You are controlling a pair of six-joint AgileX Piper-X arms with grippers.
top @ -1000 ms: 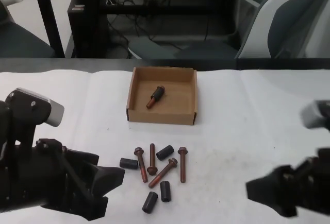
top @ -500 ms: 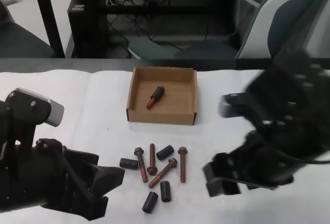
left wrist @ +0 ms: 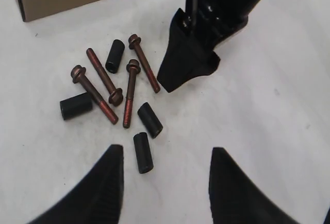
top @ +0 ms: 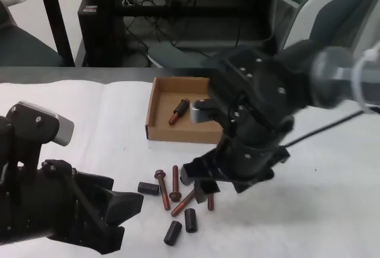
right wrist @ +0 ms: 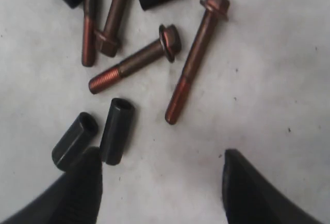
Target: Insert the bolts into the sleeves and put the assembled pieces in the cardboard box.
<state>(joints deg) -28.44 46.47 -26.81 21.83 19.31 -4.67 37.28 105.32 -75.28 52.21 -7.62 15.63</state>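
Partly, the right arm point(top: 261, 104) hides the cardboard box point(top: 172, 132).

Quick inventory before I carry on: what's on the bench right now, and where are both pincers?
Bolts: 4, copper, loose on the near side of the box.
Sleeves: 4, black, loose among the bolts.
Assembled piece: 1, copper bolt in black sleeve, inside the box.
Cardboard box: 1, brown, mid-bench.
Bench cover: 1, white.
Left pincer: 1, black, open, near the pile.
Right pincer: 1, black, open, above the bolts.
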